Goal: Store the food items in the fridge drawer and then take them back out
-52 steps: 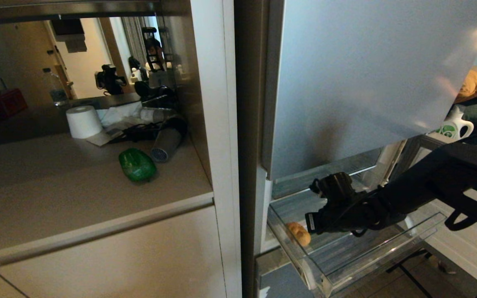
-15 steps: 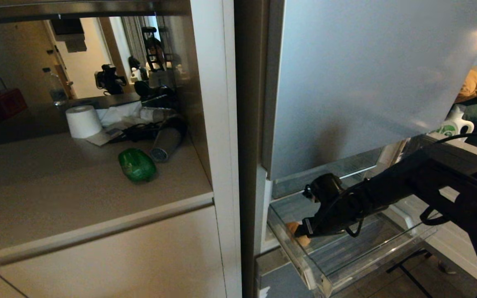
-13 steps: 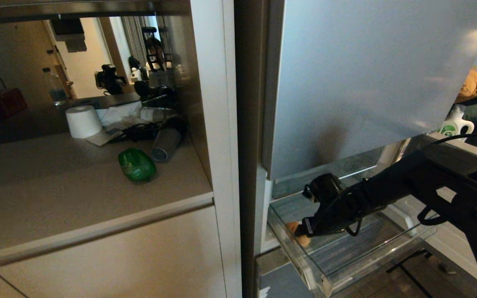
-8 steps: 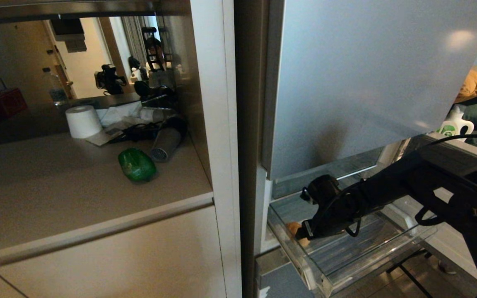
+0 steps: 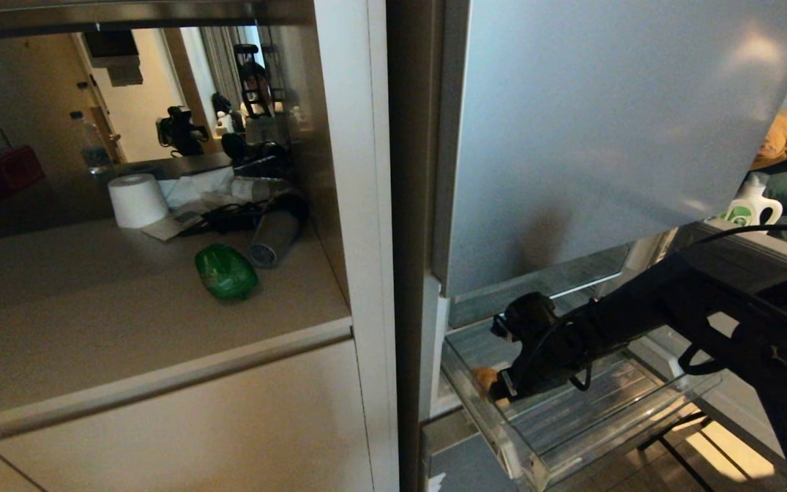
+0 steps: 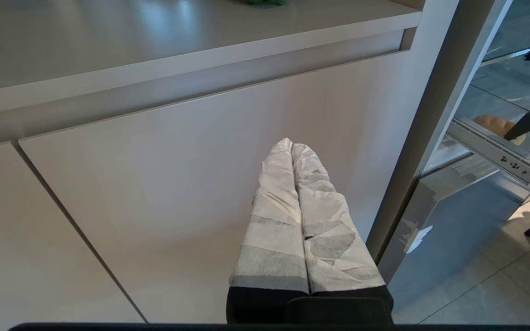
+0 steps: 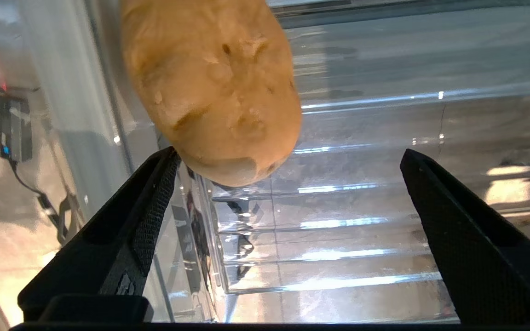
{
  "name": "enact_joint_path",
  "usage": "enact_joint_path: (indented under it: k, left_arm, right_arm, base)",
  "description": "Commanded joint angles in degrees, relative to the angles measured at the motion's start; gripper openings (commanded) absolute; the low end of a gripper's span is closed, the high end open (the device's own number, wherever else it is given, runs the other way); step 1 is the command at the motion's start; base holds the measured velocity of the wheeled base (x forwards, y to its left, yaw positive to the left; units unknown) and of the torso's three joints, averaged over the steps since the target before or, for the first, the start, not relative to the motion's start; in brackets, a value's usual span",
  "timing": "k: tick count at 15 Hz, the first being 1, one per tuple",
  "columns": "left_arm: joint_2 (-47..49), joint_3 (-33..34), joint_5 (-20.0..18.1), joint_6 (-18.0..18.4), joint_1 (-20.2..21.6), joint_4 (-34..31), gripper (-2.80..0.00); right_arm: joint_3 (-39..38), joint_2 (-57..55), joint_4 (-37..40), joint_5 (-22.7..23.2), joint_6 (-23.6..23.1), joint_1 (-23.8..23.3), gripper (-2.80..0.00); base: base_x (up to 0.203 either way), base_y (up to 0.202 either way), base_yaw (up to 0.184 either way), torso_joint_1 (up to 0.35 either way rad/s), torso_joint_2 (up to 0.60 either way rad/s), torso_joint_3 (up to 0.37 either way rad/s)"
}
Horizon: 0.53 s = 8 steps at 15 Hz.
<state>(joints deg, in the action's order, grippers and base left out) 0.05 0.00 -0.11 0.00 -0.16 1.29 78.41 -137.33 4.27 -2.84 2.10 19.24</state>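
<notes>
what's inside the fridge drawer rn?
Only the potato, lying on the fridge drawer's ribbed floor by its left wall, with the open right tool reaching toward it. The arm covers part of the floor.

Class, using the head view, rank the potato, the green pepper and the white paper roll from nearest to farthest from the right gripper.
1. Potato: in the fridge drawer, right at the open right gripper.
2. Green pepper: on the counter, leftward.
3. White paper roll: farther back-left on the counter.

I note a beige matte countertop (image 5: pixel 113 301) over flat beige cabinet doors (image 5: pixel 182 424), a tall silver-grey upper fridge door (image 5: pixel 591 123), and a grey tiled floor (image 5: pixel 708 458) streaked with sunlight.
</notes>
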Motion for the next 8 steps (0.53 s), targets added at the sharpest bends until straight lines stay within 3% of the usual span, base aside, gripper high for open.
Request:
enact_joint_path:
  k: [1, 8]
  left_arm:
    - [0.04, 0.62, -0.03, 0.0, -0.02, 0.03, -2.8]
    - [0.04, 0.62, 0.02, 0.0, -0.02, 0.03, -2.8]
  right_arm:
    - [-0.01, -0.13, 0.04, 0.03, -1.23, 0.01, 0.0]
    - [0.96, -0.22, -0.22, 2.06, -5.48, 0.01, 0.0]
  base:
    - [0.0, 0.0, 0.0, 0.0, 0.0, 0.0]
    - [0.0, 0.0, 0.0, 0.0, 0.0, 0.0]
